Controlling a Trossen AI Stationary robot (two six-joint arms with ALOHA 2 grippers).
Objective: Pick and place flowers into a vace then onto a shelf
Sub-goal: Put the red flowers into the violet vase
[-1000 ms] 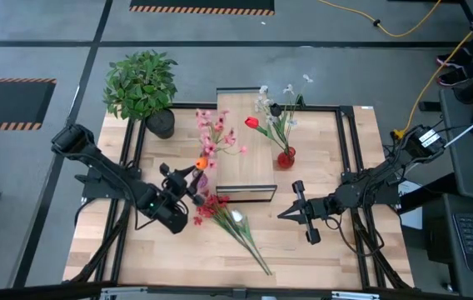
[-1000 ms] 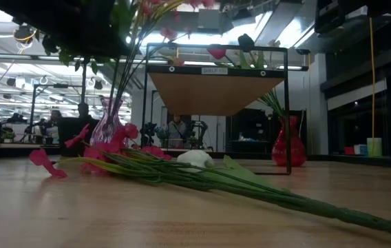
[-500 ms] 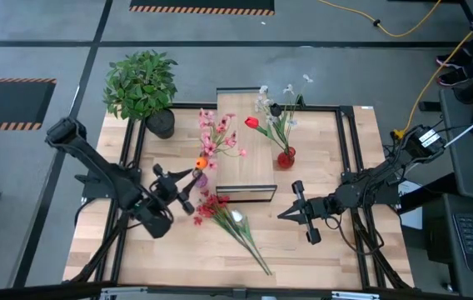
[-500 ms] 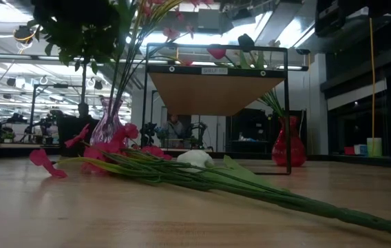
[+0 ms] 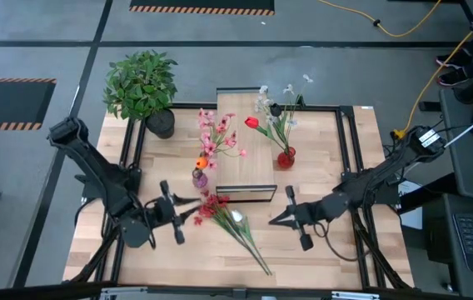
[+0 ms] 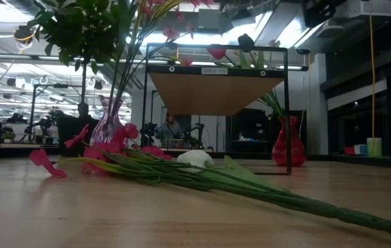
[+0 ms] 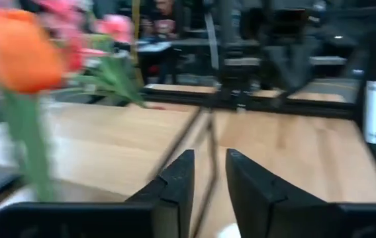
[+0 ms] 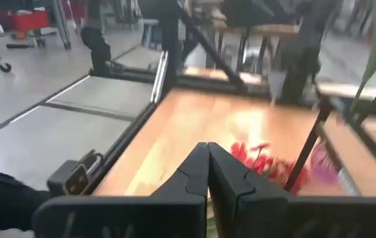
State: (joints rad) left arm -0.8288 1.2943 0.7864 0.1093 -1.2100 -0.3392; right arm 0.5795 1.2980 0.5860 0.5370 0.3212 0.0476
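Flowers [image 5: 235, 227] lie loose on the table [image 5: 328, 258] at the frame's lower middle, red blossoms toward the shelf [image 5: 241, 142], green stalks running down and right. In the low view the same bunch [image 6: 202, 176] stretches flat across the wood, pink heads at left, a white bloom near the middle.

Beside the shelf stand two vases. The purple vase [image 5: 199, 177], at its lower left corner, holds pink stems and an orange blossom [image 5: 202, 162]. The red vase [image 5: 286, 157], at its right edge, holds a red tulip [image 5: 252, 122] and pale sprays. A potted plant [image 5: 142, 87] sits at the table's upper left.

The left gripper [image 5: 188, 210] hovers just left of the bunch's red heads, pointing right, well above them; its wrist view shows the fingers [image 7: 177, 185] a narrow gap apart with nothing between them. The right gripper [image 5: 276, 218] hangs right of the stalks, well apart from them, pointing left, its fingers [image 8: 194, 173] pressed together and empty.
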